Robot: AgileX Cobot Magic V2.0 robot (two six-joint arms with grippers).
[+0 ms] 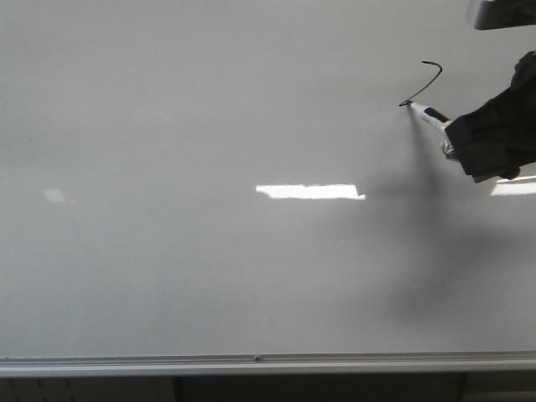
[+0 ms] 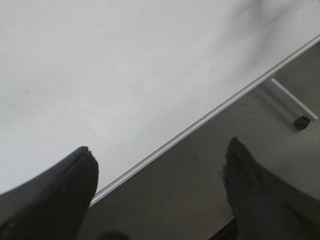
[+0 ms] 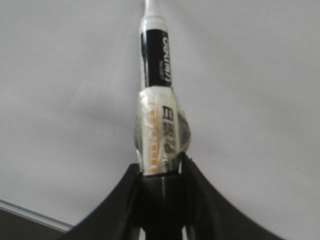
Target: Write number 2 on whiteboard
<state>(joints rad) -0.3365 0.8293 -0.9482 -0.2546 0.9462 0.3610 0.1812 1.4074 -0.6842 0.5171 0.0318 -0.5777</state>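
The whiteboard [image 1: 209,209] is a large glossy white-grey board with a silver edge strip along its near side. A thin black stroke [image 1: 425,81], a hook and a diagonal of the number 2, lies at the far right. My right gripper [image 1: 456,138] is shut on a black-and-white marker [image 1: 430,114] whose tip touches the low end of the stroke. In the right wrist view the marker [image 3: 156,100] sticks out from between the shut fingers of the right gripper [image 3: 160,167]. My left gripper [image 2: 160,160] is open and empty over the board's edge strip [image 2: 200,120].
Bright rectangular light reflections [image 1: 310,192] lie on the board. In the left wrist view a grey floor and a stand leg with a castor [image 2: 300,121] show beyond the board's edge.
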